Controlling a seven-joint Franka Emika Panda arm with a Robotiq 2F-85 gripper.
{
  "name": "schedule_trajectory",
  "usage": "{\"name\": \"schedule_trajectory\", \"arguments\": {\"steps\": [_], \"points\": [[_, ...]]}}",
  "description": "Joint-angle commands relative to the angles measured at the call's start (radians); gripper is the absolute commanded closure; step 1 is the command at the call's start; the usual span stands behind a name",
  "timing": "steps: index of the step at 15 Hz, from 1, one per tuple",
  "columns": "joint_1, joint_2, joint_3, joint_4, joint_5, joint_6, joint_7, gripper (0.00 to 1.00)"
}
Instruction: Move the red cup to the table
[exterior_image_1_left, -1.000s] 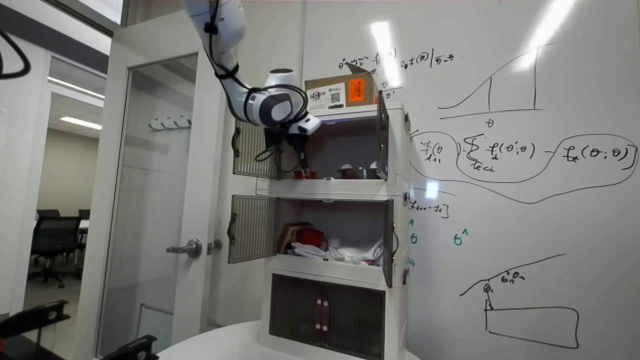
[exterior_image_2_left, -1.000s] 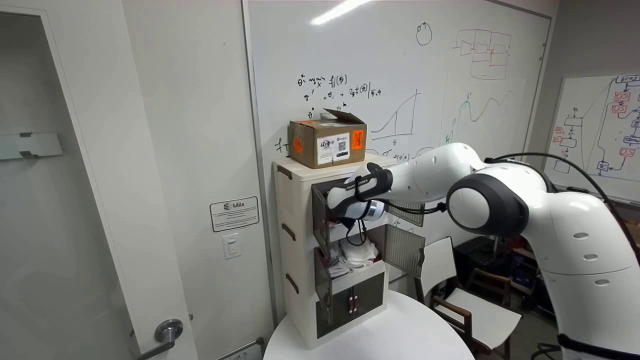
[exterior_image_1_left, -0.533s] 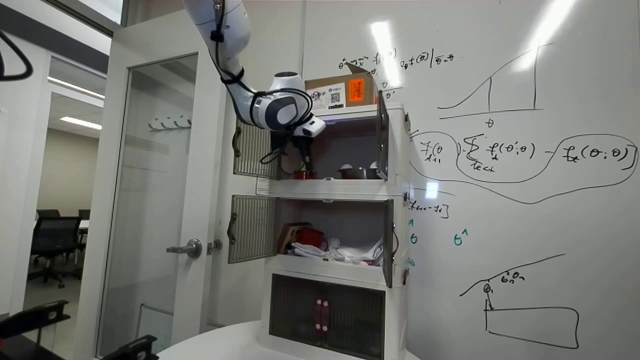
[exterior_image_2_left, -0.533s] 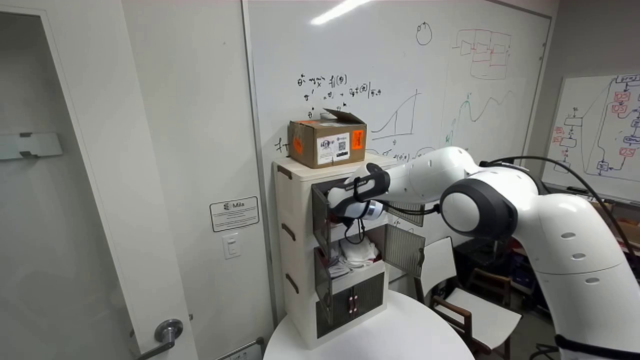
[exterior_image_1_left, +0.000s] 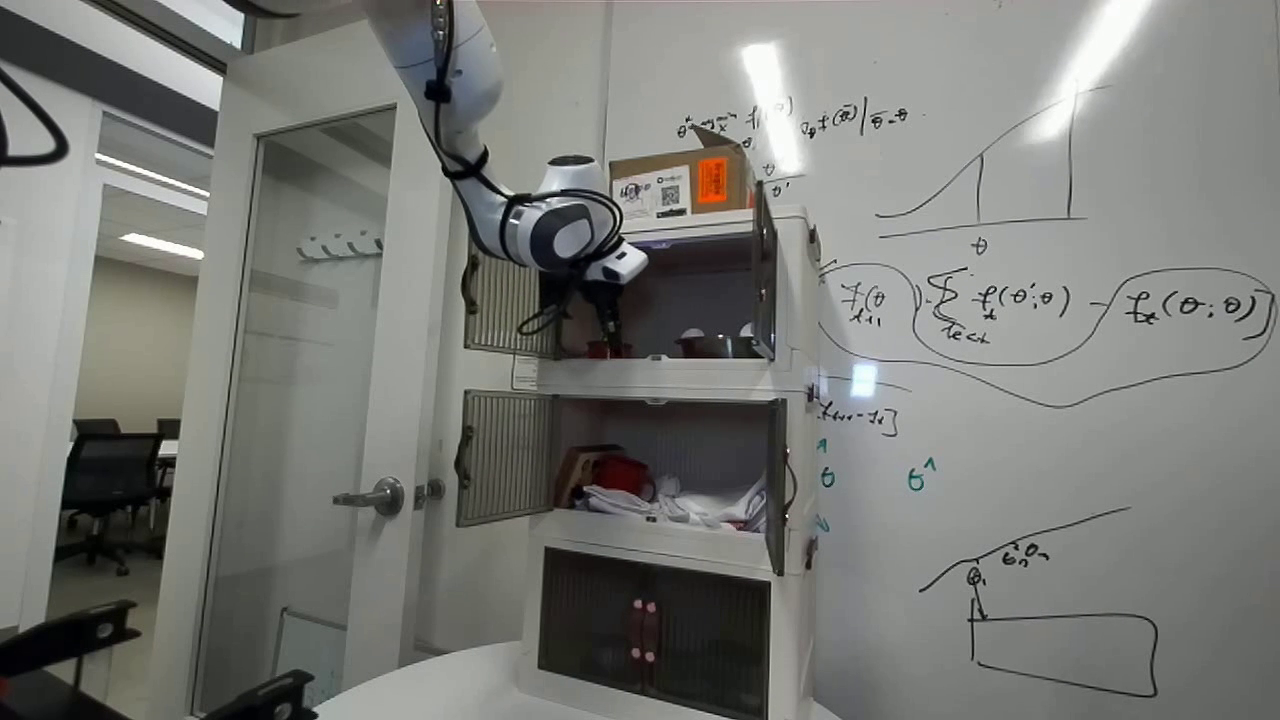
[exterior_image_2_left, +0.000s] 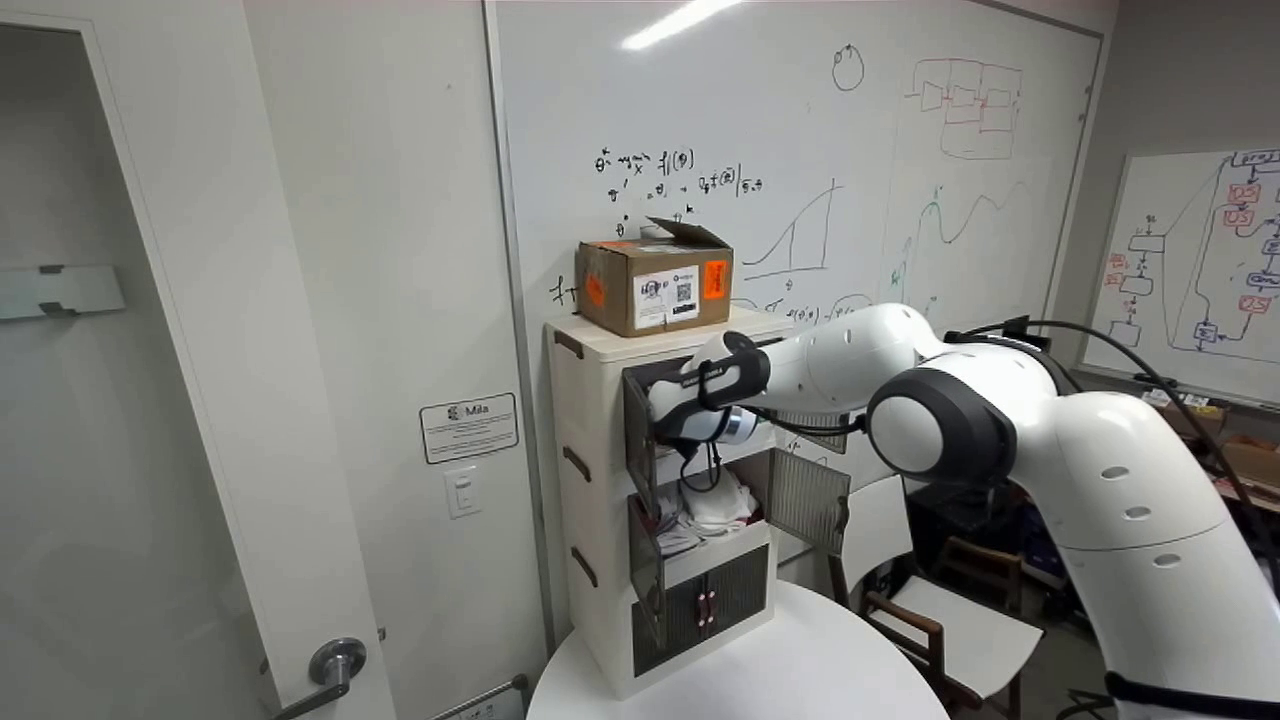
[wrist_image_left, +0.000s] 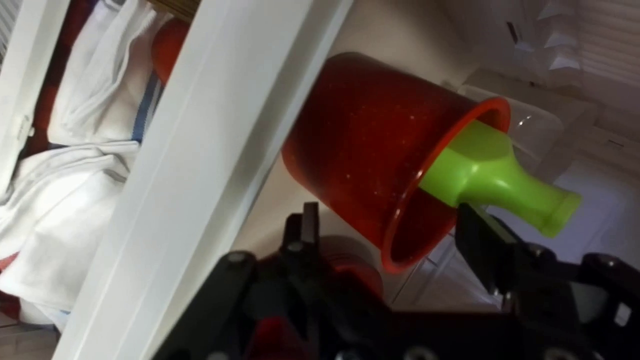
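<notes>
The red cup (exterior_image_1_left: 597, 350) stands at the front left of the cabinet's top compartment; in the wrist view the red cup (wrist_image_left: 370, 135) is large, with a green bottle-shaped thing (wrist_image_left: 505, 175) in its mouth. My gripper (exterior_image_1_left: 613, 345) reaches down at the cup. In the wrist view my gripper (wrist_image_left: 387, 209) is open: one finger is outside the cup wall, the other by its mouth near the green thing. I cannot tell whether either touches. The white round table (exterior_image_2_left: 820, 665) bears the cabinet; the table also shows in an exterior view (exterior_image_1_left: 450, 685).
The white cabinet (exterior_image_1_left: 655, 378) has open doors on its upper two compartments. A metal pot (exterior_image_1_left: 720, 347) stands right of the cup. Another red thing (wrist_image_left: 357, 272) is partly hidden behind a finger. White cloths (exterior_image_1_left: 705, 500) and a red item (exterior_image_1_left: 620, 474) lie below. A cardboard box (exterior_image_2_left: 655, 285) is on top.
My arm and hand have moved lower, shifting slightly right and then slightly back left in an exterior view. The fingers sit lower at the cup. The cup has not visibly moved.
</notes>
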Motion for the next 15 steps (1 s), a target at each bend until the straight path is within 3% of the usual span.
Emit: {"name": "schedule_trajectory", "arguments": {"steps": [1,6,15], "points": [[0.013,0.032,-0.013,0.048,-0.01,-0.031,0.025,0.59],[0.01,0.031,-0.015,0.042,-0.007,-0.031,0.027,0.99],[-0.019,-0.036,0.018,-0.01,0.014,-0.068,-0.003,0.98]]}}
